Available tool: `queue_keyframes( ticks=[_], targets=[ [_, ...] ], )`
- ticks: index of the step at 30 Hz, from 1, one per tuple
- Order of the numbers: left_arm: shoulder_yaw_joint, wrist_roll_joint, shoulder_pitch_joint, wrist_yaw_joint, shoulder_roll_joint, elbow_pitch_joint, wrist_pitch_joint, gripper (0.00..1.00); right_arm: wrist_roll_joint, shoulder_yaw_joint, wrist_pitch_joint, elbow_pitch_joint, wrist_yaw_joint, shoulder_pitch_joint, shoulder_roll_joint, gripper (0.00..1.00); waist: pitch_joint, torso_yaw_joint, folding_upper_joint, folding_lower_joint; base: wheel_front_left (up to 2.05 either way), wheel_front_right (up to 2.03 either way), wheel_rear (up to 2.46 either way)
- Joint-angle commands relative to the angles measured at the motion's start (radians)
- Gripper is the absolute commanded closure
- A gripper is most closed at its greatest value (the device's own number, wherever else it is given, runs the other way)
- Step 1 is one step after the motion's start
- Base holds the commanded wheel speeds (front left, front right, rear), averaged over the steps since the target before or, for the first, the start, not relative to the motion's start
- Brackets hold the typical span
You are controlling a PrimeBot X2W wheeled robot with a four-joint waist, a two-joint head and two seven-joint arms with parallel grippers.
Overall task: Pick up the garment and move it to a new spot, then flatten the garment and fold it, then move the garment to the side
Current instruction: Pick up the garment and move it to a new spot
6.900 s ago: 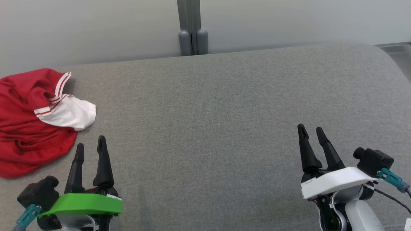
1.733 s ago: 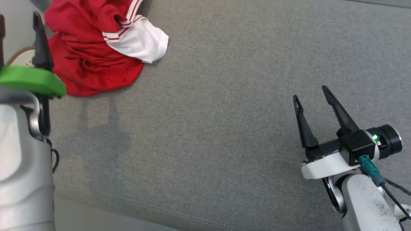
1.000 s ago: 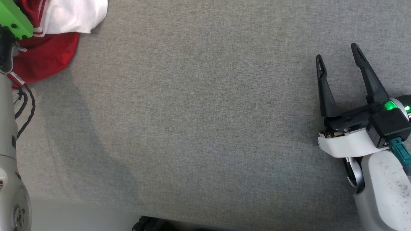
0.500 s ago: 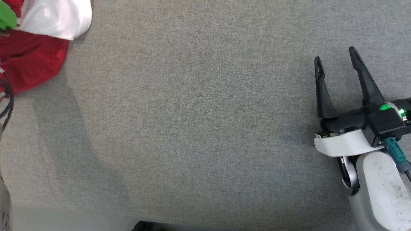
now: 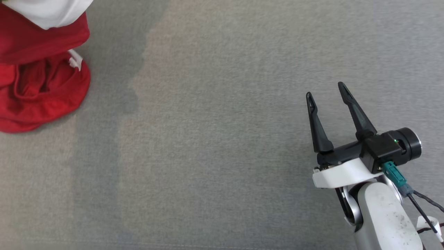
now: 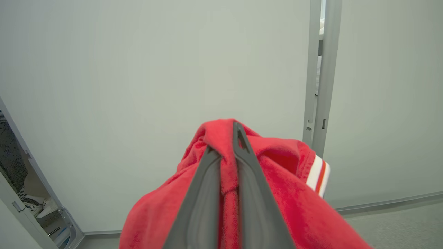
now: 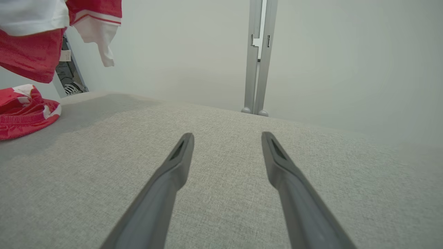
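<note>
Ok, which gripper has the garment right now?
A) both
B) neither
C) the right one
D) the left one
D: in the left wrist view the left gripper is shut on a fold of the red garment, while the right gripper stands open with nothing in it over the bare grey surface.

Soft red cloth garment (image 5: 38, 86) on matt, coarse-woven grey fabric surface (image 5: 222, 139).
</note>
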Motion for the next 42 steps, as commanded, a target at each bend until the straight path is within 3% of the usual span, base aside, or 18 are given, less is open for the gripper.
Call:
queue_keyframes(
  ticks=[1, 10, 18, 28, 37, 38, 39, 42],
  targets=[
    [-0.007, 0.001, 0.017, -0.002, 0.012, -0.029, 0.01, 1.0, 0.012, 0.004, 0.0, 0.005, -0.002, 0.018, 0.0, 0.0, -0.107, -0.112, -0.0001, 0.0, 0.0, 0.0, 0.0],
    [-0.056, -0.023, 0.043, 0.017, -0.026, -0.24, 0.11, 1.0, 0.094, 0.016, 0.0, 0.001, -0.002, 0.023, 0.002, 0.0, -0.151, -0.287, -0.0001, 0.0, 0.0, 0.0, 0.0],
    [-0.136, -0.014, 0.106, 0.037, -0.093, -0.311, 0.157, 1.0, 0.143, 0.015, 0.0, -0.01, -0.002, 0.011, 0.002, 0.0, -0.127, -0.431, -0.0001, 0.0, 0.0, 0.0, 0.0],
    [-0.259, 0.024, 0.255, 0.028, -0.159, -0.186, 0.098, 1.0, 0.186, -0.004, 0.0, -0.026, -0.002, -0.004, 0.003, 0.0, -0.052, -0.519, -0.0001, 0.0, 0.0, 0.0, 0.0],
    [-0.329, 0.088, 0.325, 0.036, -0.227, 0.077, -0.092, 1.0, 0.19, -0.002, 0.0, -0.031, -0.002, -0.021, 0.002, 0.0, 0.006, -0.501, -0.0001, 0.0, 0.0, 0.0, 0.0],
    [-0.332, 0.093, 0.321, 0.035, -0.235, 0.097, -0.115, 0.83, 0.186, -0.001, 0.0, -0.031, -0.002, -0.022, 0.002, 0.0, 0.006, -0.494, -0.0001, 0.0, 0.0, 0.0, 0.0],
    [-0.337, 0.1, 0.317, 0.038, -0.246, 0.119, -0.138, 0.0, 0.182, -0.001, 0.0, -0.032, -0.002, -0.021, 0.002, 0.0, 0.003, -0.484, -0.0001, 0.0, 0.0, 0.0, 0.0],
    [-0.333, 0.118, 0.311, 0.054, -0.276, 0.145, -0.186, 0.0, 0.167, 0.006, 0.0, -0.035, -0.002, -0.015, 0.002, 0.0, -0.018, -0.451, -0.0001, 0.0, 0.0, 0.0, 0.0]
  ],
)
